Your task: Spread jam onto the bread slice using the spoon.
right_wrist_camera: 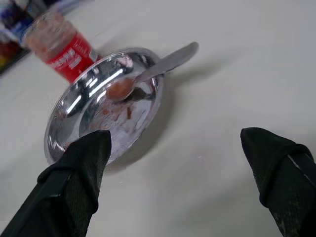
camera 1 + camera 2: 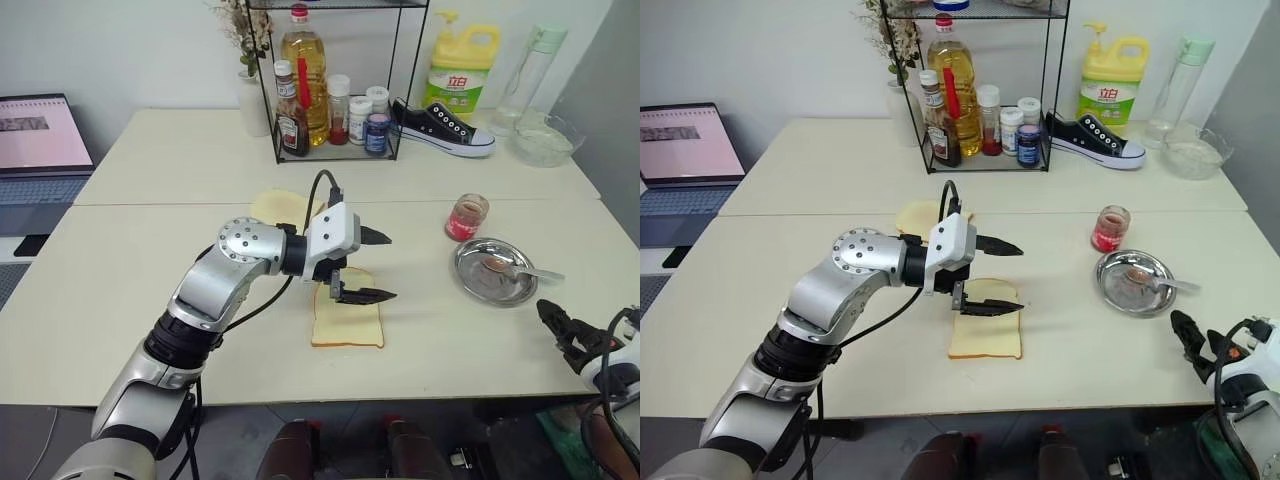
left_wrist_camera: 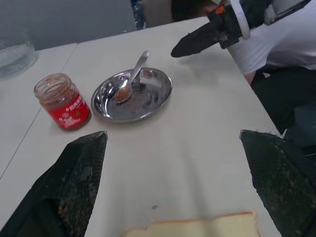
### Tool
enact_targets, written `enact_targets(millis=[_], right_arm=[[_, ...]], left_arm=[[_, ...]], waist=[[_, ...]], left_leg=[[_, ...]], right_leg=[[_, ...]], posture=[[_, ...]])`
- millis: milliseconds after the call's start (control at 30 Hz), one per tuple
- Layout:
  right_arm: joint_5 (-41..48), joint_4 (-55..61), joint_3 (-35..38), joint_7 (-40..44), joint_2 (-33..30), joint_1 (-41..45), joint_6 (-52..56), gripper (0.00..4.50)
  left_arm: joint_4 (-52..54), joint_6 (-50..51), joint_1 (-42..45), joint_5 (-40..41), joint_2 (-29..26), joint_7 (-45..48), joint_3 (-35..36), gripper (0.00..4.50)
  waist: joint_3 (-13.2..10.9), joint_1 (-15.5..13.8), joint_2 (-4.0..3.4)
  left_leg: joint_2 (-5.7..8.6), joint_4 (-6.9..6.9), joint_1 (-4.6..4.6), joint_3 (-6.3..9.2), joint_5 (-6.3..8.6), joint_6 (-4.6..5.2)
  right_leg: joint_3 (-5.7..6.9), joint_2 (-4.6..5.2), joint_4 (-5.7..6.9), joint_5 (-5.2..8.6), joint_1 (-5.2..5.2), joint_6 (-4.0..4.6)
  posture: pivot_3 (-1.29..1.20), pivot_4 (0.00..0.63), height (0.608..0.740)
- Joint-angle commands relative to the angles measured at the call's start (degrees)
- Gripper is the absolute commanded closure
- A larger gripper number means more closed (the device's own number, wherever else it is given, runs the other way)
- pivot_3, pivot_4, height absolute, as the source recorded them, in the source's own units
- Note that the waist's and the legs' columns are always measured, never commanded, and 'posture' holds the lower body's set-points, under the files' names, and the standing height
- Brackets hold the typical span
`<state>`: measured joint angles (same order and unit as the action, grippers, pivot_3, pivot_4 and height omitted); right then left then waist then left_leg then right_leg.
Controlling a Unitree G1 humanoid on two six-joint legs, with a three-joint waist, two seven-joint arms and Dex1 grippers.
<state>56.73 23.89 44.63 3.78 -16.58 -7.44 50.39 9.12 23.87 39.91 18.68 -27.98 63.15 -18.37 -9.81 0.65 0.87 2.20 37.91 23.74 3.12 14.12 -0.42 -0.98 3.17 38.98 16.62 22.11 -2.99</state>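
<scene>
Two sets of fingers, both spread and empty, frame this stage of my jam job. From my head camera, my left gripper (image 2: 366, 266) hovers over the bread slice (image 2: 348, 322) on the bench (image 2: 130, 300), while my right gripper (image 2: 560, 325) hangs near the bench's edge, just short of the dish (image 2: 470, 272).

My left wrist camera takes in the spoon (image 3: 129, 82), lying bowl-up in the dish with its handle over the rim, beside the jam jar (image 3: 62, 101); the bread's visible crust edge looks bare.

My right wrist camera shows a reddish dab of jam (image 1: 118, 90) on the spoon's bowl and smears in the dish. Judging by this, the spreading has yet to be done: the spoon needs picking up first.
</scene>
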Motion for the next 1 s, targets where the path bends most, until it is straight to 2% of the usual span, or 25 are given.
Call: enact_targets(millis=[33,267,1000], right_arm=[[6.6,-4.1,3.2,-6.6,2.0,7.0,-3.8,0.0],[9.6,-14.6,2.4,-11.1,2.8,15.8,-8.3,0.0],[7.8,-28.9,-2.3,-8.5,1.7,23.1,-14.6,0.0]], left_arm=[[0.1,-1.9,0.3,-0.9,1.0,-0.7,0.4,0.01],[1.2,-0.8,-0.3,-0.5,1.5,-1.9,1.6,0.01],[4.5,3.0,-0.4,0.0,0.6,-4.2,2.5,0.01]], waist=[[0.0,0.3,-0.05],[0.0,0.5,-0.11],[0.0,1.0,-0.14]], left_leg=[[-0.01,-0.01,0.0,0.01,0.0,0.0],[0.03,-0.02,0.05,0.02,0.0,0.0],[-0.01,-0.01,0.02,-0.04,0.0,0.01]], right_leg=[[0.02,-0.02,0.0,0.0,0.0,0.0],[0.03,0.0,-0.02,0.01,0.02,-0.01],[0.01,-0.03,0.01,0.01,0.03,-0.01]], posture=[[0.0,0.15,0.74],[0.0,0.15,0.74],[0.0,0.15,0.74]])
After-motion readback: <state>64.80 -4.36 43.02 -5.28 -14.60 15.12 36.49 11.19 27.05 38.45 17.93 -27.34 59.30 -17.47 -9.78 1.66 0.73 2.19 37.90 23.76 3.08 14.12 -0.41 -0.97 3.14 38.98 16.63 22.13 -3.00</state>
